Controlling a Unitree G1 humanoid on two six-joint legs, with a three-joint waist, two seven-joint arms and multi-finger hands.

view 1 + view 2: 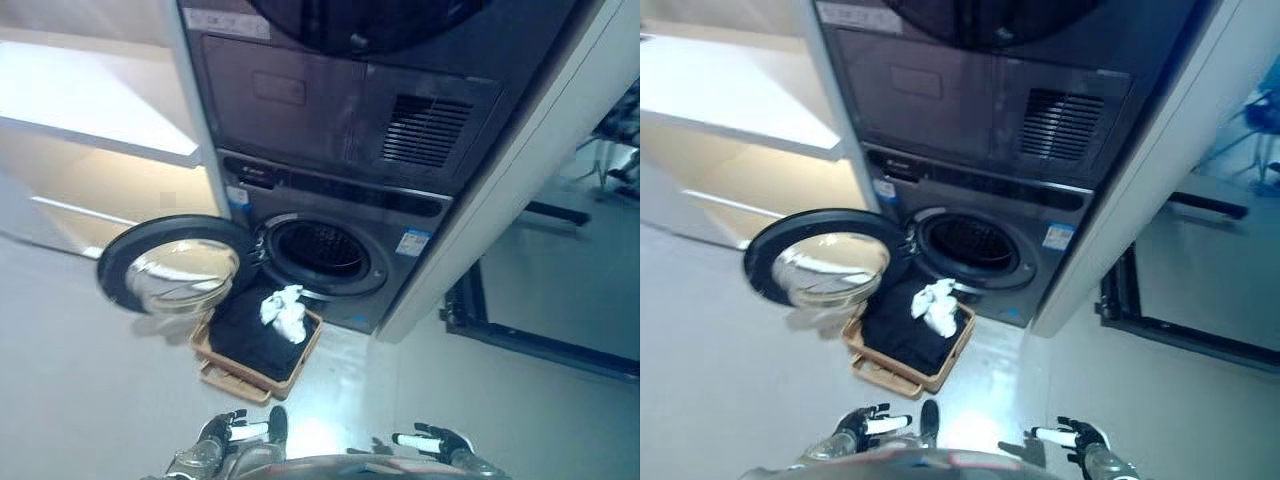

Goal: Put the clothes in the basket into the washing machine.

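A grey front-loading washing machine (pixel 330 215) stands ahead, its round door (pixel 172 265) swung open to the left and its drum (pixel 322 250) dark inside. On the floor just below the opening sits a tan wicker basket (pixel 300 365) holding dark clothes (pixel 255 325) with a white garment (pixel 285 310) on top. My left hand (pixel 228 432) and right hand (pixel 435 440) hover low at the bottom edge, well short of the basket, fingers straight and holding nothing.
A second dark appliance (pixel 350 90) is stacked above the washer. White shelving (pixel 100 120) stands to the left. A white wall panel (pixel 500 200) runs down the right of the machine, with a black-framed stand (pixel 530 335) beyond it.
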